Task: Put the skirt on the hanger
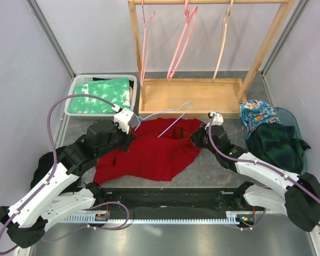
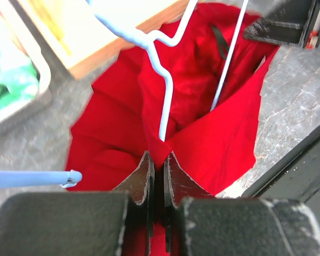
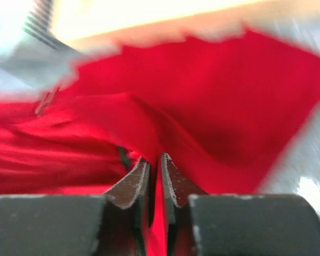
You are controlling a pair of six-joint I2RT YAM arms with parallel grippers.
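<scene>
The red skirt (image 1: 149,152) is held up off the table between the arms. A pale blue wire hanger (image 1: 165,113) is held up at my left gripper, one leg running into the cloth; the left wrist view shows it (image 2: 165,90) going down into a fold. My left gripper (image 1: 129,133) is shut on the skirt's left upper edge (image 2: 158,154). My right gripper (image 1: 198,137) is shut on the skirt's right upper edge (image 3: 156,157); that view is blurred.
A wooden rack (image 1: 192,93) stands at the back with pink hangers (image 1: 178,42) and a tan hanger (image 1: 223,40). A white basket (image 1: 74,98) with green cloth is back left. A blue bin (image 1: 296,128) with plaid and floral clothes is on the right.
</scene>
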